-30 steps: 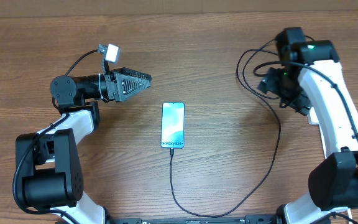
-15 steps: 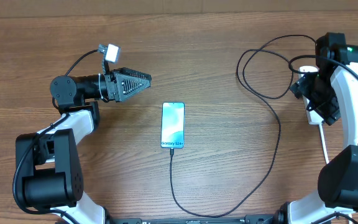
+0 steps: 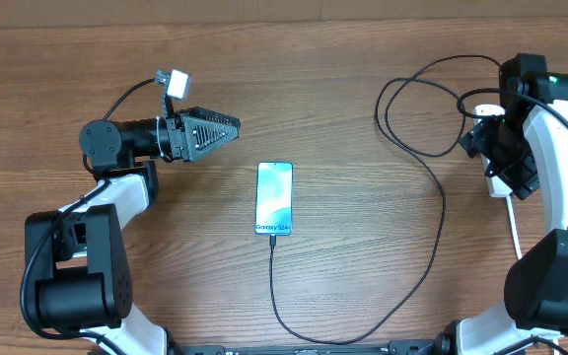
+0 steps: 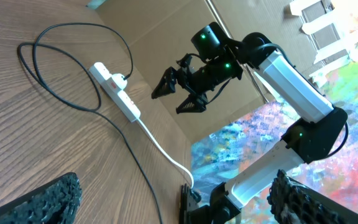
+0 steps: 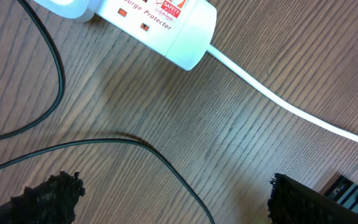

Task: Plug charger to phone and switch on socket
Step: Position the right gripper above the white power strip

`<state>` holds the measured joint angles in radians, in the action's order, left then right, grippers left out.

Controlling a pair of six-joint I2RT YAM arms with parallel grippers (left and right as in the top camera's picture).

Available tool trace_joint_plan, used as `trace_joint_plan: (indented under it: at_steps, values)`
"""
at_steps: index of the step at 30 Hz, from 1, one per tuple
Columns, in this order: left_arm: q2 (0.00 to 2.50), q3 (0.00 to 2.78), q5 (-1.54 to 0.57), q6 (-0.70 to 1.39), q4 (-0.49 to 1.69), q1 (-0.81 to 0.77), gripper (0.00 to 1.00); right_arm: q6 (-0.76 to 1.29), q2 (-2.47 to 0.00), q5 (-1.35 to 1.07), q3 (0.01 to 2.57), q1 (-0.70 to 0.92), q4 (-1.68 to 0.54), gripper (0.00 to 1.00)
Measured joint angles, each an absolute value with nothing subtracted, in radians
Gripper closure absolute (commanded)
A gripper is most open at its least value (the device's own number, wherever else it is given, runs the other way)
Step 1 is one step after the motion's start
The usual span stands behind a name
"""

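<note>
While left gripper (image 3: pixel 233 126) and right gripper (image 4: pixel 169 101) gape empty, thin black charger (image 3: pixel 445 212) loops over woodgrain table (image 3: pixel 363 256), slim phone (image 3: pixel 274 197)

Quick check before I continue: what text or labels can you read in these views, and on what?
"Galaxy S24", plus a trailing mark too small to read: bottom edge of the slim smartphone with a light blue screen.
"ge Protector", start cut off: red print on the white power strip.
"SAFETY": red triangle label on that strip; smaller print below is blurred.
</note>
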<state>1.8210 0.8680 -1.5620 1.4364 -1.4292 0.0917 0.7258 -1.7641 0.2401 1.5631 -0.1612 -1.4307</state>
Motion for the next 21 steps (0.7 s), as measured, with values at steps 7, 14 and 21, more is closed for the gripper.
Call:
trace_joint_plan:
  at_steps: [7, 14, 21]
  values:
    - [1.821, 0.868, -1.562, 1.436, -1.429, 0.092, 0.01, 0.726, -1.764, 0.244, 1.563, -0.161, -1.428, 0.0]
    - [1.821, 0.868, -1.562, 1.436, -1.429, 0.092, 0.0, 0.726, -1.764, 0.252, 1.563, -0.161, -1.424, 0.0]
    - [1.821, 0.868, -1.562, 1.436, -1.429, 0.092, 0.0, 0.726, -1.764, 0.253, 1.563, -0.161, -1.423, 0.0]
